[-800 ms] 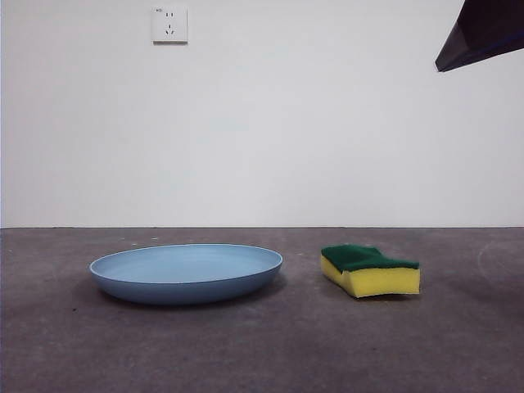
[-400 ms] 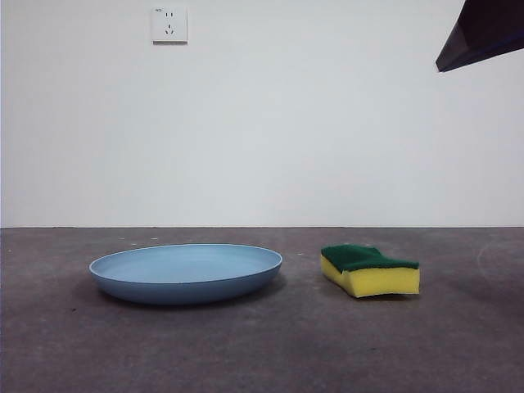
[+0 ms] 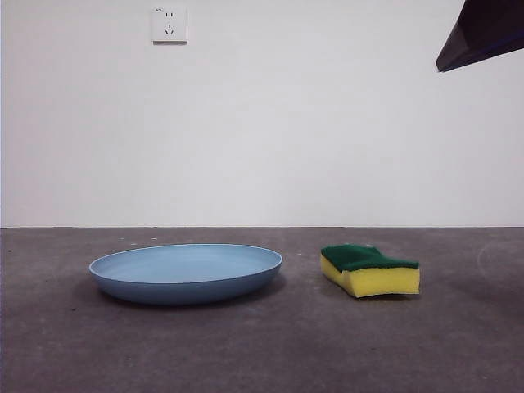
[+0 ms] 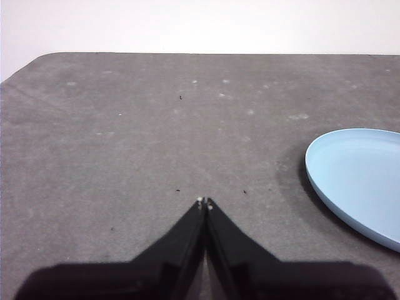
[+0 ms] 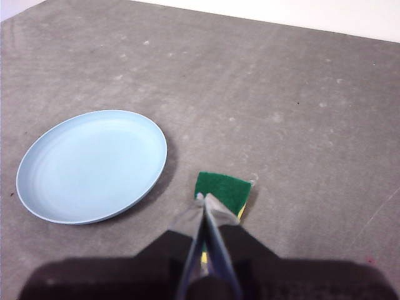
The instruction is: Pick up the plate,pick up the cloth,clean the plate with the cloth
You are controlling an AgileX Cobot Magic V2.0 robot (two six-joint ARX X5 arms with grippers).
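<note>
The right gripper (image 5: 205, 199) hung closed above the cloth (image 5: 222, 190), beside the plate (image 5: 94, 164); the left gripper (image 4: 205, 202), jaws together, waited above the table (image 4: 125, 137).

No change is observed: the plate (image 3: 187, 273), cloth (image 3: 370, 270) and the dark arm tip (image 3: 483, 33) hold their earlier positions.

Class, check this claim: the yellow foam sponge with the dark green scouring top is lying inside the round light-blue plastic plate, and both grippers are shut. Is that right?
Not quite. The yellow foam sponge with the dark green scouring top lies on the grey table beside the round light-blue plastic plate, apart from it, as the front view shows. Both the left gripper and right gripper are shut.
</note>
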